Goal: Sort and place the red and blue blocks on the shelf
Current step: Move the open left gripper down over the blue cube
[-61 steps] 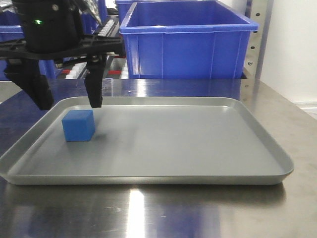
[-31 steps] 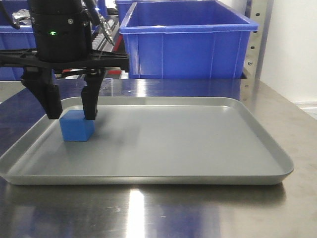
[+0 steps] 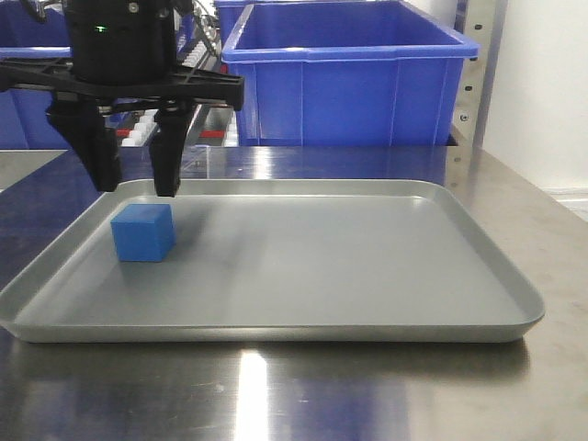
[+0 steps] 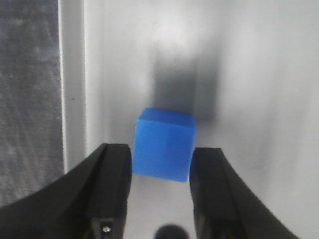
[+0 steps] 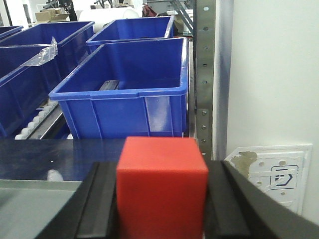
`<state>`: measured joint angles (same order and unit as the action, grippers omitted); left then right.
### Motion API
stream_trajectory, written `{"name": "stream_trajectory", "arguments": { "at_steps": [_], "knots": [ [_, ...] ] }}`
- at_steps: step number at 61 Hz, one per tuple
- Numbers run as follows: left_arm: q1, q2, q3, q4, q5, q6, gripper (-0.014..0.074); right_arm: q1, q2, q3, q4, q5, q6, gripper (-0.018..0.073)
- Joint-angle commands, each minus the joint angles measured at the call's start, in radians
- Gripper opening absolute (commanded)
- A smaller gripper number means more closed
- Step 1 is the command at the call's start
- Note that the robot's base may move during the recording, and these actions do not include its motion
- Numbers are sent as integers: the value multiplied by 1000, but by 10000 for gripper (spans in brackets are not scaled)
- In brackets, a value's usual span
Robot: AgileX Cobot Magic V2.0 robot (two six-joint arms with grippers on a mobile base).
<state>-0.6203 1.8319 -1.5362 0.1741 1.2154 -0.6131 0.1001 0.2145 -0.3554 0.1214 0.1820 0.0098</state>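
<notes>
The blue block [image 3: 143,232] sits on the left part of the shallow grey tray [image 3: 386,187]. My left gripper [image 3: 136,188] hangs open just above the block, its fingers apart and touching nothing. From the left wrist, the blue block [image 4: 164,144] lies on the tray floor just beyond the open left gripper [image 4: 162,149], in line with the gap. My right gripper [image 5: 162,172] is shut on the red block [image 5: 162,184], both fingers flat against its sides, held up in front of the shelf [image 5: 204,74]. The right arm is out of the front view.
Large blue bins [image 3: 344,73] stand on the shelf behind the tray, with white roller tracks [image 3: 138,133] to their left. A steel upright [image 3: 473,64] rises at the right. The tray's left rim [image 4: 72,99] runs close beside the block. A white wall [image 5: 274,74] lies right.
The left gripper moved right and came down with its fingers either side of the blue block, then rose clear of it. The block stays on the tray, nudged slightly left.
</notes>
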Motion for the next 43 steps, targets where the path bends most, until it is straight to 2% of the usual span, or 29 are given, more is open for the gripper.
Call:
{"name": "stream_trajectory", "arguments": {
  "at_steps": [1,7,14,17,43],
  "knots": [
    [-6,-56,-32,-7,6,31,340,-7,8,-28,-7,-87,-10,37],
    [-6,-56,-32,-29,-25,52,402,-7,8,-28,-7,-87,-10,37],
    [-6,-56,-32,-39,-42,50,562,-7,8,-28,-7,-87,-10,37],
    [-6,-56,-32,-39,-44,44,598,-7,8,-28,-7,-87,-10,37],
    [41,-44,-28,-61,-42,44,605,-7,8,-28,-7,-87,-10,37]
  ]
}}
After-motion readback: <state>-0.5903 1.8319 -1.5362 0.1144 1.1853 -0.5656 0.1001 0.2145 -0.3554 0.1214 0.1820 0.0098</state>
